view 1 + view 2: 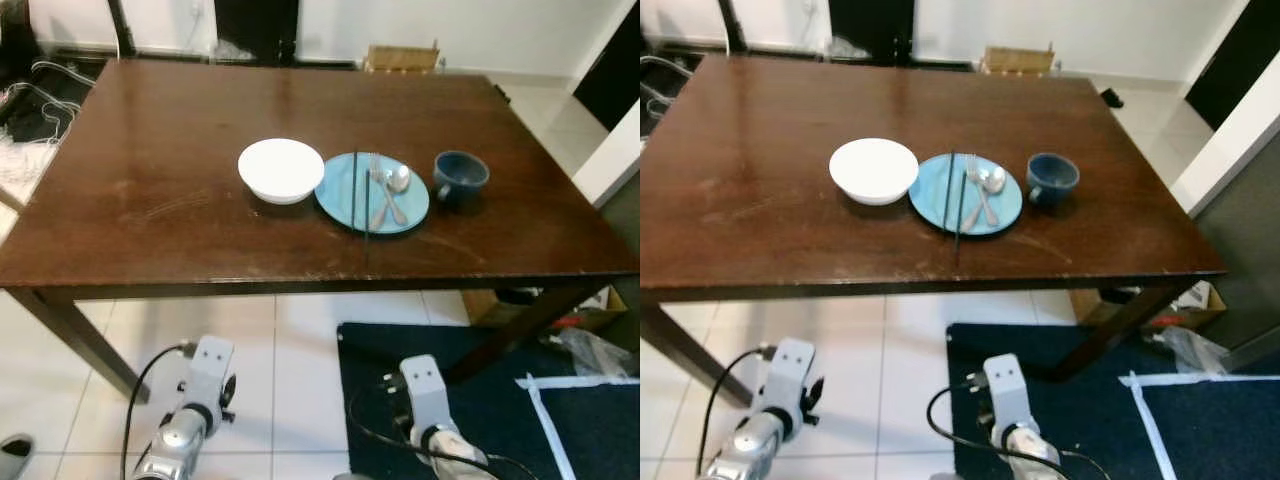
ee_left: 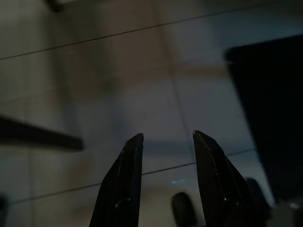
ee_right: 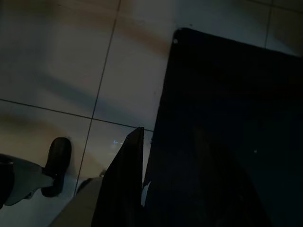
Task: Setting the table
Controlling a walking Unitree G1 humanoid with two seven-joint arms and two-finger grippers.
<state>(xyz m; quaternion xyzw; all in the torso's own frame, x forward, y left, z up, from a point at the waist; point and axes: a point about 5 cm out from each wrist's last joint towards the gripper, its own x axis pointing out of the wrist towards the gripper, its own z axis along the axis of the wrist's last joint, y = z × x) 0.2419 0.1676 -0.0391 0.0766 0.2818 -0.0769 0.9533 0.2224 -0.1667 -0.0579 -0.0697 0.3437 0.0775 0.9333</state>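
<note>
Dining area of a home. A dark brown rectangular wooden table (image 1: 180,190) stands on a floor of pale square tiles (image 1: 260,340), with a dark navy rug (image 1: 560,420) beside it. On the table sit a white ceramic bowl (image 1: 281,169), a light blue round plate (image 1: 345,195) carrying metal cutlery (image 1: 388,190) and black chopsticks (image 1: 357,195), and a dark blue mug (image 1: 461,176). White walls (image 1: 480,30) and a small wooden crate (image 1: 403,57) lie behind.

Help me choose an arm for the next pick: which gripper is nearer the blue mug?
Right. The right arm hangs low over the dark rug, below the table edge and slightly left of the blue mug. The left arm hangs over the tiles, further to the mug's left.
</note>
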